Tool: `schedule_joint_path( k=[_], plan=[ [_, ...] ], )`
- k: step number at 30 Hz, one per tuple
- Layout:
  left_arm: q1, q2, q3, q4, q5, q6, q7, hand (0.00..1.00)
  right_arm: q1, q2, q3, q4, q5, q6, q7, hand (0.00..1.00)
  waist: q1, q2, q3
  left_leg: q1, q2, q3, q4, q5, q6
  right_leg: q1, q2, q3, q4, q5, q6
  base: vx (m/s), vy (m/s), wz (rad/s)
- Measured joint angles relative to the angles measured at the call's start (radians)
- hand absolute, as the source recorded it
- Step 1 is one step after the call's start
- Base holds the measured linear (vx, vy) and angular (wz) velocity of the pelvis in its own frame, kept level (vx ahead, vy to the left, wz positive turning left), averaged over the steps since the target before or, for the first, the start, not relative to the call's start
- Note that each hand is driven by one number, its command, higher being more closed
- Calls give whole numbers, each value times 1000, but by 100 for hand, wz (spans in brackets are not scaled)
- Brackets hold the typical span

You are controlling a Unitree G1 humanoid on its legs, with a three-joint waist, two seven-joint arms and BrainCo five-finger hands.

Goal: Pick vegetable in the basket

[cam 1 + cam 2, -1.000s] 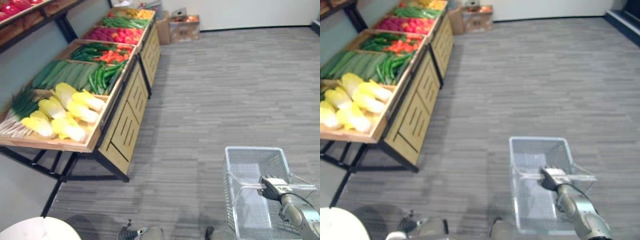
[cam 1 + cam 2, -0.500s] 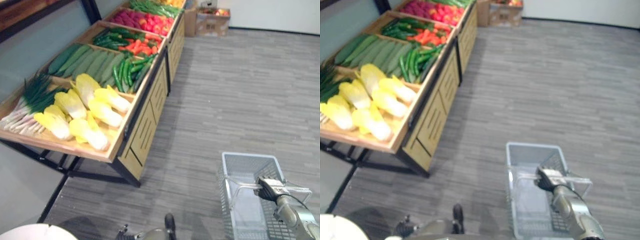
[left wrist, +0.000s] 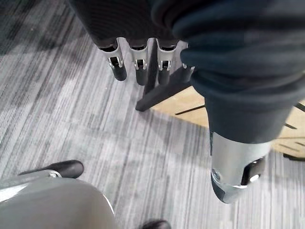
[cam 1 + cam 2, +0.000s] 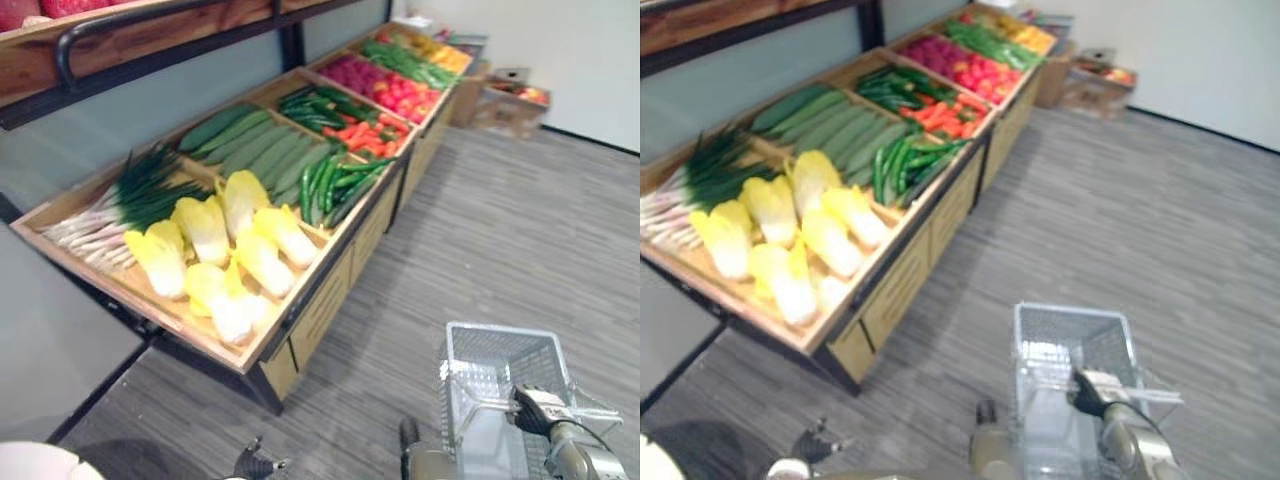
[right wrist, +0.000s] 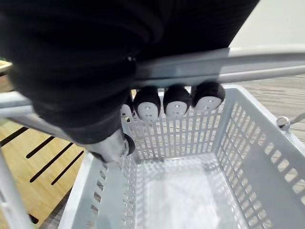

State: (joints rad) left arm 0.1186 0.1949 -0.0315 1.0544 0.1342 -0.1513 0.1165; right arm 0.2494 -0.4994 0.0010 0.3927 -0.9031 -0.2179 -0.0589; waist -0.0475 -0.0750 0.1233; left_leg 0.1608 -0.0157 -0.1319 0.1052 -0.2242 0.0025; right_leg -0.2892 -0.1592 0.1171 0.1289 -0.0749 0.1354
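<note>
The vegetables (image 4: 300, 170) lay on the wooden counter (image 4: 322, 305), well ahead and to the left of my right hand (image 4: 537, 407). Pale yellow cabbages (image 4: 205, 230) were nearest it, then green onions (image 4: 125, 195), cucumbers (image 4: 255, 150) and green peppers (image 4: 335, 180). The grey mesh basket (image 4: 495, 350) hung under that hand, fingers curled round its handle (image 5: 257, 59). My left hand (image 3: 137, 62) hung over the floor (image 3: 71, 109), fingers straight.

The left hand (image 3: 128, 24) hangs above the grey plank floor (image 3: 71, 109), fingers (image 3: 140, 71) straight and relaxed, thumb (image 3: 233, 167) apart from them. Just past the fingertips, a black frame leg (image 3: 159, 93) slants beside a slotted wooden panel (image 3: 188, 104).
</note>
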Motion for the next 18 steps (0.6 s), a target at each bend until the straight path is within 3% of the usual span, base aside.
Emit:
schedule_joint_path(
  k=[1,2,3,5,6,9,11,13,16,18],
  plan=[
    [8,2,1,0,0,0,1,0,3,8,-9,0,0,-1,0,100,-2,-8,-4,3,0,-18,9,-23,-10,3,-7,1,-5,-1,0,394,-432,75],
    [9,3,11,5,0,1,4,0,9,18,-40,11,0,2,0,100,-6,0,-4,5,20,-54,36,-68,-29,-2,4,-19,46,87,12,380,-470,97],
    [8,-22,17,10,0,1,6,0,22,18,-79,24,0,14,0,100,-7,36,-5,2,66,-99,57,-96,-52,-8,28,-68,113,97,11,440,-535,101],
    [9,-57,39,18,2,0,13,0,25,17,-129,48,3,32,0,100,-5,83,-18,-13,111,-129,94,-80,-71,-5,53,-130,157,56,-40,353,-393,74],
    [9,-65,48,19,2,0,20,0,26,17,-139,55,5,34,0,100,-4,90,-22,-33,117,-131,120,-65,-75,-3,56,-149,165,47,-55,290,-364,64],
    [0,-73,85,19,-7,2,36,0,34,17,-161,60,19,34,-7,100,-8,97,-23,-159,117,-121,362,18,-87,41,53,-233,189,-2,-102,254,-342,73],
    [13,-73,109,19,-13,3,38,0,43,17,-163,86,21,35,-7,100,6,80,-11,-214,138,-48,557,165,-111,147,55,-274,168,-30,-139,240,-340,40],
    [26,-72,114,15,-12,2,38,0,54,18,-187,84,22,35,-22,100,8,82,-12,-240,173,50,604,172,-96,215,56,-307,124,-41,-147,146,-238,37],
    [28,-71,116,0,-12,2,38,0,84,19,-225,83,42,39,-24,100,2,81,-12,-305,192,173,548,156,-74,257,45,-359,73,-56,-146,97,-143,54],
    [31,-71,117,-1,-11,2,39,0,100,22,-241,82,45,44,-24,100,-6,81,-11,-301,179,247,319,155,-76,265,28,-395,52,-52,-133,84,-52,51]
  ],
)
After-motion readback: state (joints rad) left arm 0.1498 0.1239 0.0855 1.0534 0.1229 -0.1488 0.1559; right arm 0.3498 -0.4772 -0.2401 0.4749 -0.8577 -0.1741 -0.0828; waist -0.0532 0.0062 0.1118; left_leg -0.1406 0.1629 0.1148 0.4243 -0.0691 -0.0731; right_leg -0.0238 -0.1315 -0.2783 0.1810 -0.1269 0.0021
